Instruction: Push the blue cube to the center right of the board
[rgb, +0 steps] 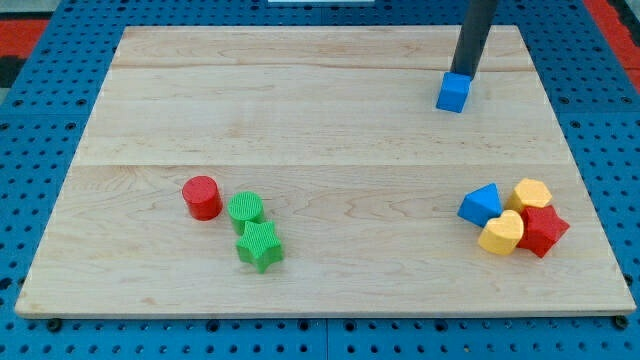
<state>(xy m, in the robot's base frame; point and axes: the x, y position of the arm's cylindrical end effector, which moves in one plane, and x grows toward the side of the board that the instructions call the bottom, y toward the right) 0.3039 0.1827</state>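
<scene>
Blocks sit in three groups on the pale wooden worktop (320, 110), which lies on a blue pegboard (40, 130). Toward the view's lower left, a red cylinder (202, 197) stands just apart from a green cylinder (246, 209), and a green star (260, 246) touches that green cylinder from below. Far over toward the view's top right, the blue cube (453, 92) sits alone, well apart from every other block and close to the board's upper edge. My tip (464, 75) rests right at the cube's upper edge, on the side facing the view's top, and the dark rod rises from there out of the frame. The arm carries no pincer, only this rod, so nothing is opened or closed. At the view's lower right, four blocks huddle together: a blue triangular block (481, 205), a yellow heart-like block (502, 233), a yellow block (531, 193) of unclear shape above it, and a red star-like block (543, 230) at the cluster's right.
</scene>
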